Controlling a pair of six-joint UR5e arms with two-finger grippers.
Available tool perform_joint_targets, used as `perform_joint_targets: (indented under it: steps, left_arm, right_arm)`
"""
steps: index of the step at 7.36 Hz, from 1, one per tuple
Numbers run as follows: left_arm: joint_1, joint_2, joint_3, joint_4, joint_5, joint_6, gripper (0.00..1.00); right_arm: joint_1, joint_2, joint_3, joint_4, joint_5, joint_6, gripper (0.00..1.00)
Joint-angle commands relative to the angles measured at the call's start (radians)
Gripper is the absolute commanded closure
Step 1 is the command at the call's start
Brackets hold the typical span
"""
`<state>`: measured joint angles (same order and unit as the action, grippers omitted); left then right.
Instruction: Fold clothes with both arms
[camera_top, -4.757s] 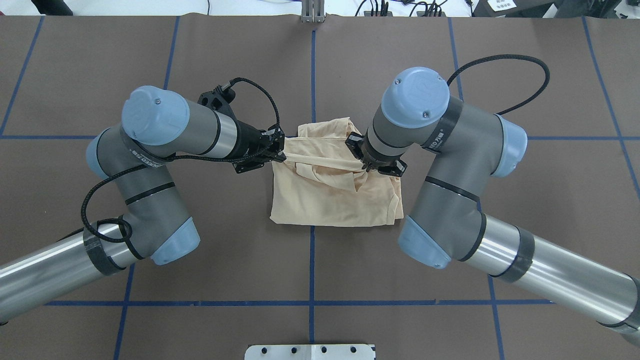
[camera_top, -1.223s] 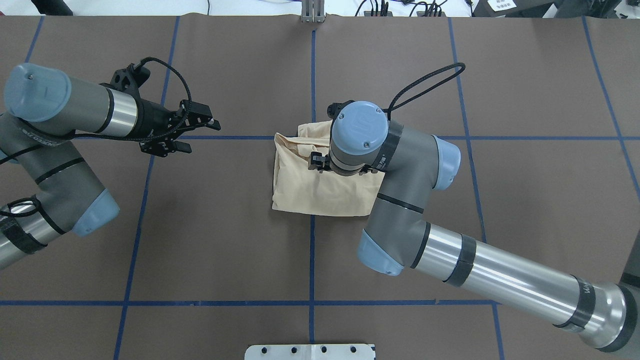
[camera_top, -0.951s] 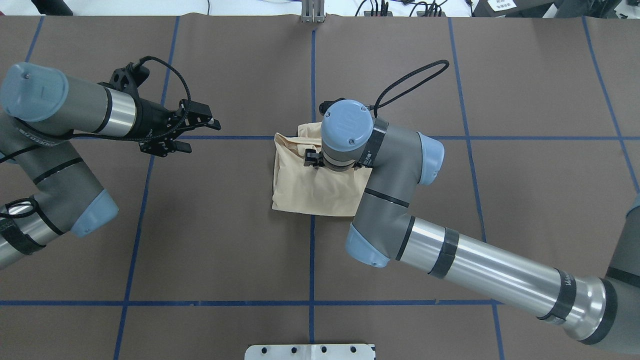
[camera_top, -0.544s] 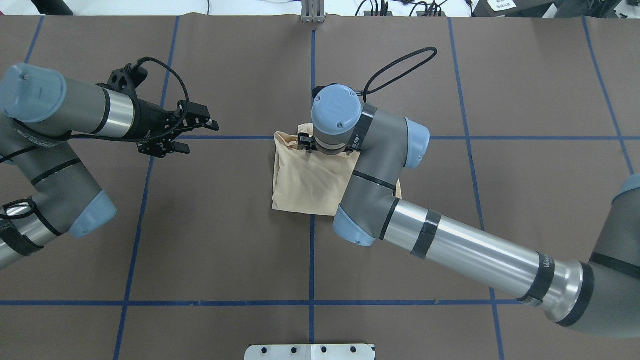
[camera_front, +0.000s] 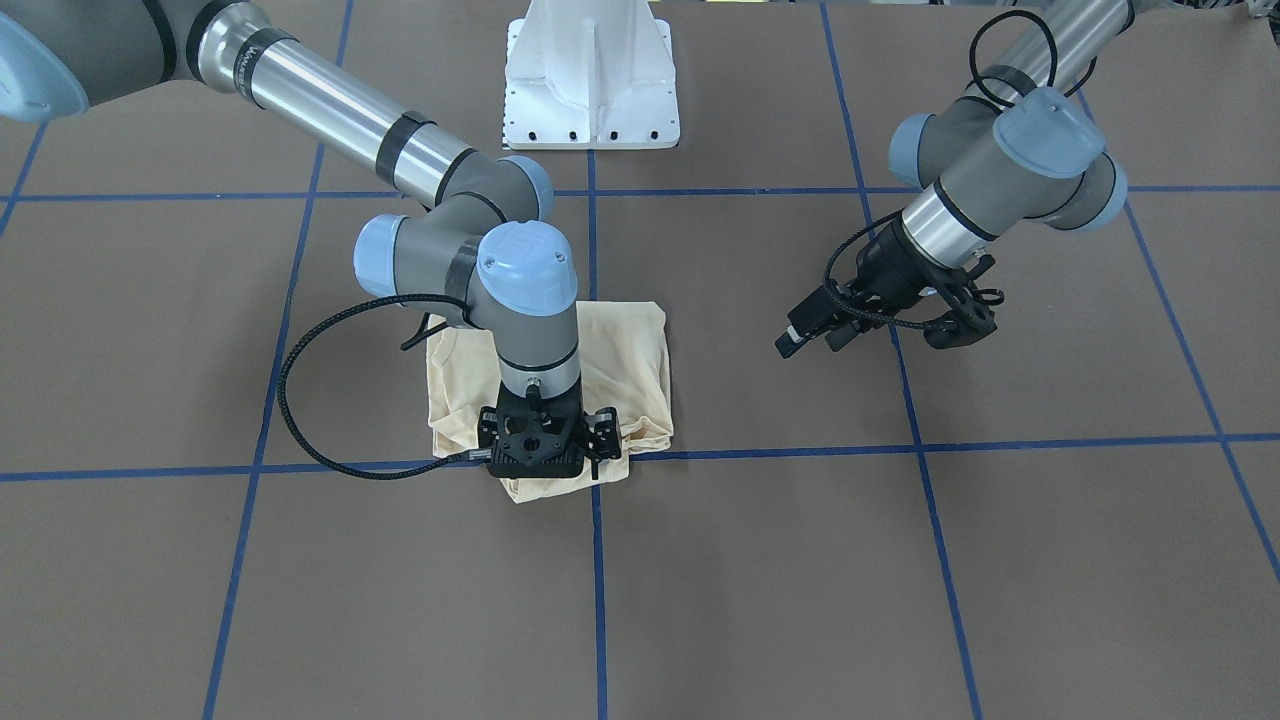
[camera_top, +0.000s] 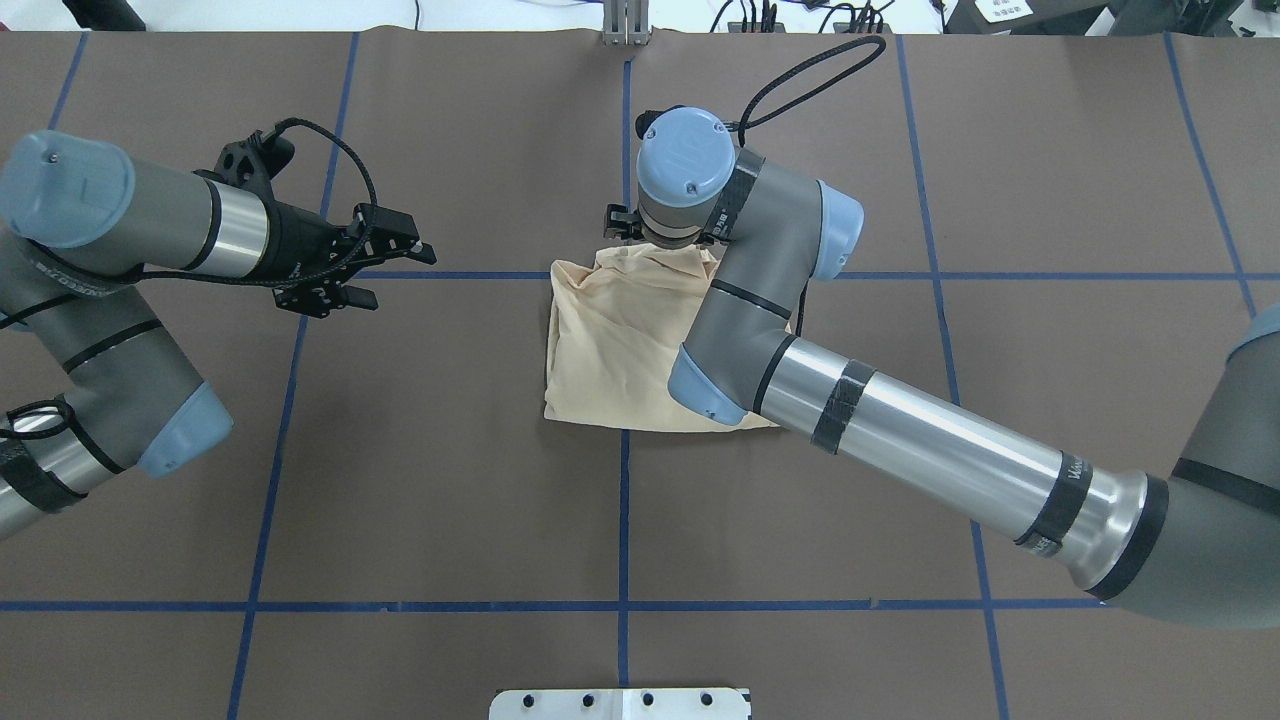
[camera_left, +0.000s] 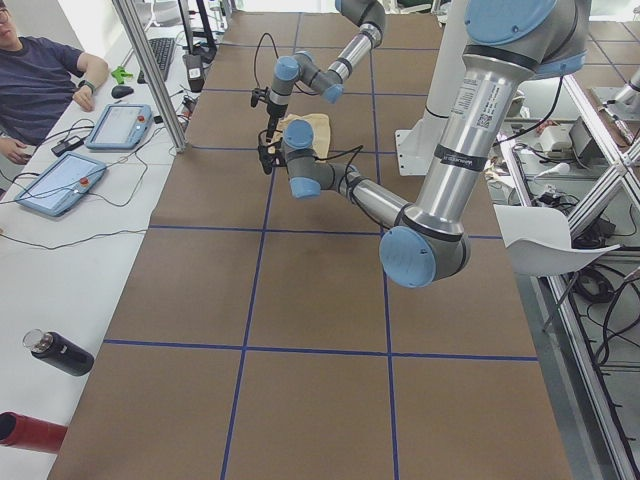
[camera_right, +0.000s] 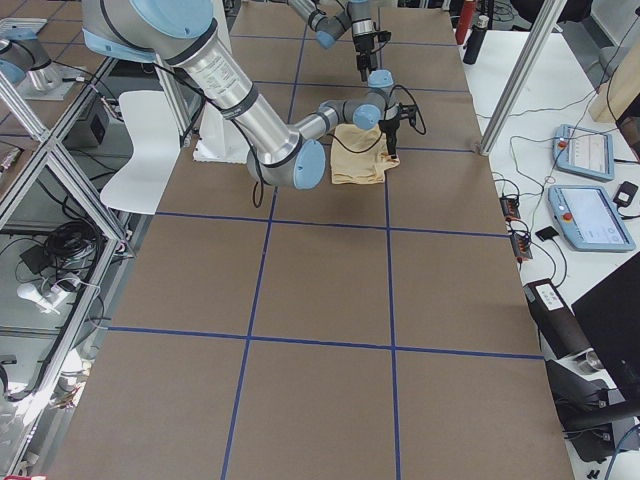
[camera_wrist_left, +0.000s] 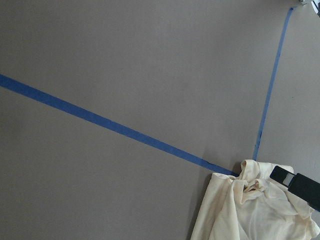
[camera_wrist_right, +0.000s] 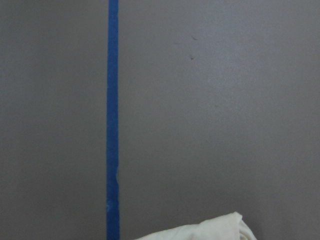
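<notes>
The right tool, wide open, has slid to the far edge of the T-shirt; the left tool is now released; the fold seems nearly done.

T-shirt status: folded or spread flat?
Folded. The T-shirt lies as a compact layered rectangle on the table, with no sleeve spread out. Its edge farthest from the robot is bunched at the right tool.
</notes>
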<state>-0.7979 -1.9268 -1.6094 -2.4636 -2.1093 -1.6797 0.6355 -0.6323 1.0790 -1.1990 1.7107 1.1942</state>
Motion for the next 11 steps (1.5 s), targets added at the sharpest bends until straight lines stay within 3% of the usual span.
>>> perform_joint_targets:
  steps: [1,3,6,11]
  left_arm:
    - [-0.001,0.000,-0.004,0.000,0.000,0.000,0.01]
    - [-0.001,0.000,-0.004,0.000,-0.001,0.000,0.01]
    - [-0.003,0.005,-0.006,0.000,-0.005,0.002,0.01]
    - [-0.012,0.005,-0.015,0.000,-0.015,0.002,0.01]
  right_arm:
    - [0.016,0.012,-0.013,0.013,0.001,-0.002,0.00]
    - [0.026,0.046,0.015,0.000,0.054,-0.010,0.00]
    - [0.003,0.037,0.136,-0.152,0.110,-0.011,0.00]
    - [-0.027,0.049,0.029,-0.107,0.040,-0.071,0.00]
